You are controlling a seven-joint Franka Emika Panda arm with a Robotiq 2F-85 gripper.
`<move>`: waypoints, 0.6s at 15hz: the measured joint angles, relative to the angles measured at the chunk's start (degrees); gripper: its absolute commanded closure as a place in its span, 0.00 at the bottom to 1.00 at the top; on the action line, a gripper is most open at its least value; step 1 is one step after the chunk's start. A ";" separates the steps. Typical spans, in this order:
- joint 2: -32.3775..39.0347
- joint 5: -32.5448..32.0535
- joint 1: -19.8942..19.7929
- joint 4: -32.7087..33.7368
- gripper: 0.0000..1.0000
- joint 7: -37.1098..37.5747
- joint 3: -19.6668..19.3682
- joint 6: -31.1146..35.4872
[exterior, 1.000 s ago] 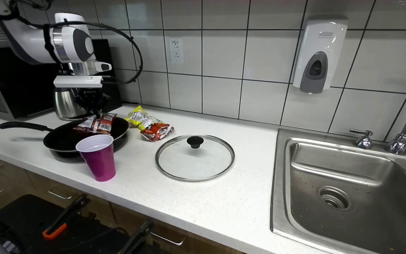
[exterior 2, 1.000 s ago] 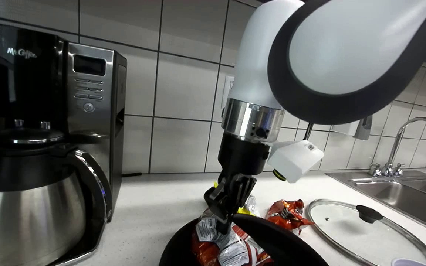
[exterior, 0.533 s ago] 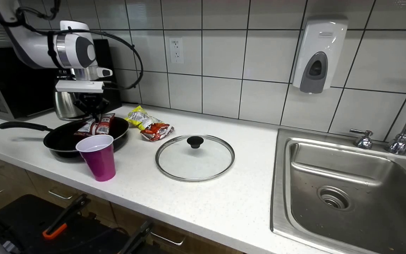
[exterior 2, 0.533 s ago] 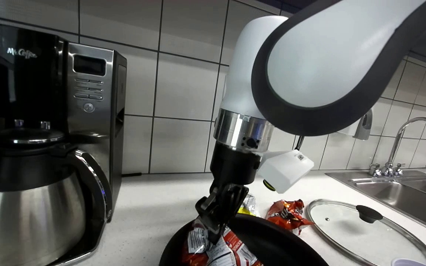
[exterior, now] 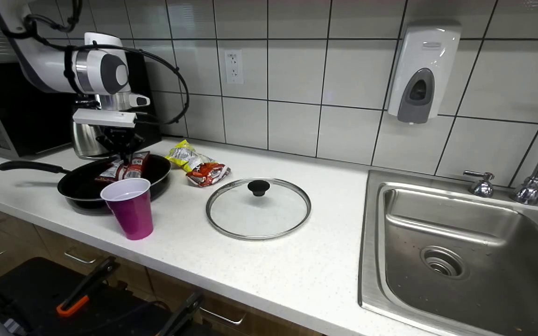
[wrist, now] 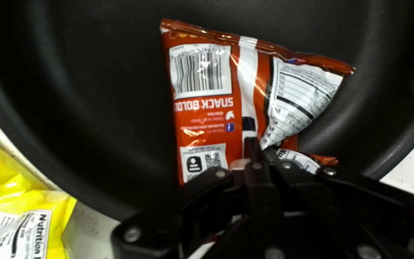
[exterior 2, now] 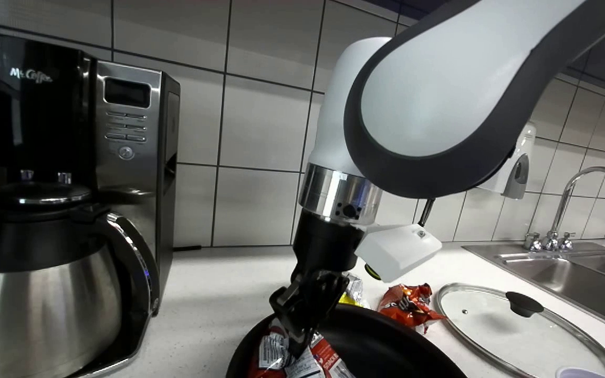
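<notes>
Wrist view: end effector [wrist: 261, 149] pinching red bag [wrist: 205, 122] mid-frame, inside pan [wrist: 95, 90]; bag reads "SNACK BOLD…", barcode [wrist: 200, 70]. Yellow bag [wrist: 23, 201] lower left, label "Nutrition". In an exterior view: 3 bags total; second red bag [exterior: 207, 174] beside yellow on tabletop [exterior: 273, 263], left; 1 cup [exterior: 131, 210], 1 lid [exterior: 257, 214]. In an exterior view: 1 coffee maker [exterior 2: 134, 123], left, "Mr. Coffee".
</notes>
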 measured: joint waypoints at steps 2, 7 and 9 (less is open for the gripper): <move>0.25 0.68 -0.01 0.18 1.00 -0.19 0.26 0.00; 0.87 1.87 -0.04 0.39 1.00 -0.37 0.81 -0.14; 1.00 1.92 -0.04 0.46 0.73 -0.37 0.86 -0.16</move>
